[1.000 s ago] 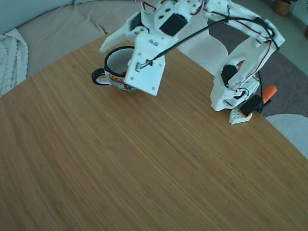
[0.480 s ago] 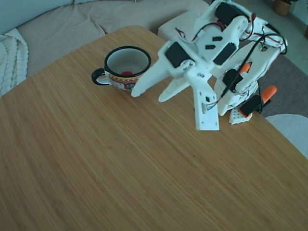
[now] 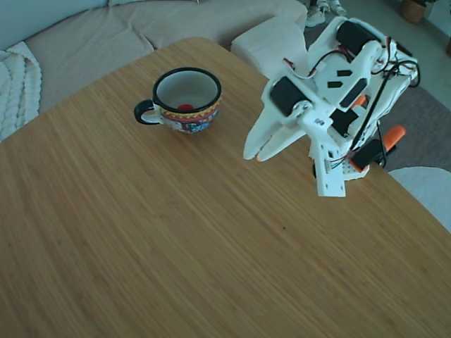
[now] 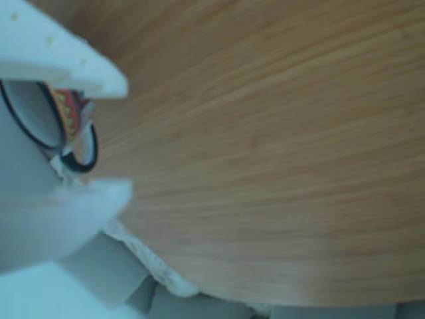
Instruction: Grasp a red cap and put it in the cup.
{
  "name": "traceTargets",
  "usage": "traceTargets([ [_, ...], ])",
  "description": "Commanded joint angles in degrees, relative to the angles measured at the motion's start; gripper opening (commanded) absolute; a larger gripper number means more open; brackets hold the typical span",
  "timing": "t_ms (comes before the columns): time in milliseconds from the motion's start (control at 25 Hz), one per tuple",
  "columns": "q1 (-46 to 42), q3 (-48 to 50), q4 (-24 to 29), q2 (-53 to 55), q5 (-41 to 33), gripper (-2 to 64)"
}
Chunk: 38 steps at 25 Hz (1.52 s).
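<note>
Table (image 3: 176,246): a round top of light bamboo-like wood fills the near and middle of the fixed view; the other view shows its grain (image 4: 279,146), blurred, with the curved edge at the bottom of that picture.
Gripper (image 3: 259,153): white, to the right of the middle in the fixed view, pointing down and to the left above the wood. Its two fingers lie close side by side with only a thin slit between the tips, and nothing is held in them. In the other view its white fingers (image 4: 63,70) come in from the left edge, too blurred to judge how they stand.
Arm (image 3: 338,91): white printed links with black motors and thin wires, folded back over its base at the right edge of the table.
Orange piece (image 3: 393,135): a stick-shaped part beside the arm's base, at the far right.
Cup (image 3: 184,100): upright on the far left part of the table, well apart from the gripper, black handle turned to the left. The other view shows part of its rim, band and handle (image 4: 87,147) between the fingers at the left edge.
Red cap (image 3: 185,107): inside the cup, a small red patch low against the near wall of the pale inside.
Sofa (image 3: 91,35): beige cushions beyond the far edge of the table.
Blanket (image 3: 14,84): pale knitted cloth at the far left.
</note>
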Motion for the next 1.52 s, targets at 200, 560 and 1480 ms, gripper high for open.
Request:
traceTargets([
  [200,-0.62,10.72,-0.88,8.53,-2.81,-0.4],
  [560,-3.08,18.28,-2.64,15.21,-3.52,-0.3],
  [1480,-1.85,30.41,-13.10,20.83,-3.25,-0.3],
])
